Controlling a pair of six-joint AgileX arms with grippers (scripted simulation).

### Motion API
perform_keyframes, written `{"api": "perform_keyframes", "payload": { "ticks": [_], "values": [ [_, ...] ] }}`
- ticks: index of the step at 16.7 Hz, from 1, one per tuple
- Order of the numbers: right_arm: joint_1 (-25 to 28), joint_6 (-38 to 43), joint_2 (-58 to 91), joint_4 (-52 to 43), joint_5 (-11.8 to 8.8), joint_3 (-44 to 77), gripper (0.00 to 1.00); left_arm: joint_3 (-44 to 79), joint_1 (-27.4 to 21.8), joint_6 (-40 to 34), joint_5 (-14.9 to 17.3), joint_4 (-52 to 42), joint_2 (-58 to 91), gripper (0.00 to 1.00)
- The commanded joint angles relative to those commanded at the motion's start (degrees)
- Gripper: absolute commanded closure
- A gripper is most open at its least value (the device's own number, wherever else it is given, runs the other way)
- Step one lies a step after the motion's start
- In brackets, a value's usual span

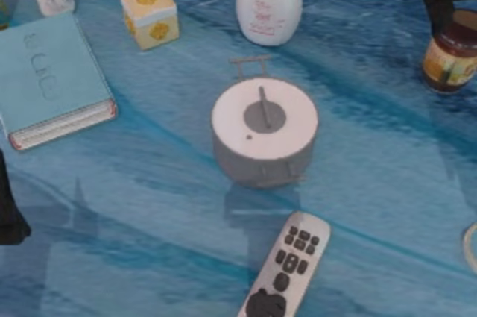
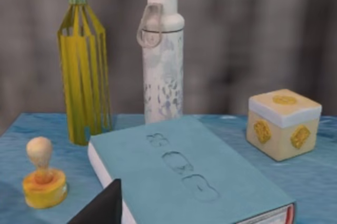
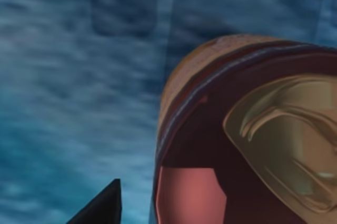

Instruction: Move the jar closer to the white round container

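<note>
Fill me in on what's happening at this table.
The right gripper is at the jar, at the table's far right edge; the right wrist view shows the jar very close. The white round container sits mid-table, well apart from the jar. The left arm is parked at the table's left edge.

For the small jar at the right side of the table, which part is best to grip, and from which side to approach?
Probably the glass body of the jar below the lid, approached from the table's right edge. It stands upright, and its round sides suit two opposing fingers. The right end effector is already close to it, as the right wrist view shows. The white round container lies to its left, so that side stays free for moving.
</note>
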Motion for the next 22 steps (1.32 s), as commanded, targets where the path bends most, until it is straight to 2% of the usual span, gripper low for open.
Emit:
{"api": "perform_keyframes", "payload": {
  "ticks": [5, 12, 16, 22],
  "values": [
    [-0.2, -0.1, 0.1, 1.0, 0.0, -1.0, 0.00, 0.0, 0.0, 0.0, 0.0, 0.0, 0.0, 0.00],
    [0.2, 0.1, 0.4, 10.7, 0.0, -10.2, 0.00, 0.0, 0.0, 0.0, 0.0, 0.0, 0.0, 0.00],
    [0.2, 0.2, 0.5, 10.9, 0.0, -10.4, 0.00, 0.0, 0.0, 0.0, 0.0, 0.0, 0.0, 0.00],
    [0.2, 0.2, 0.5, 10.9, 0.0, -10.4, 0.45, 0.0, 0.0, 0.0, 0.0, 0.0, 0.0, 0.00]
  ]
}}
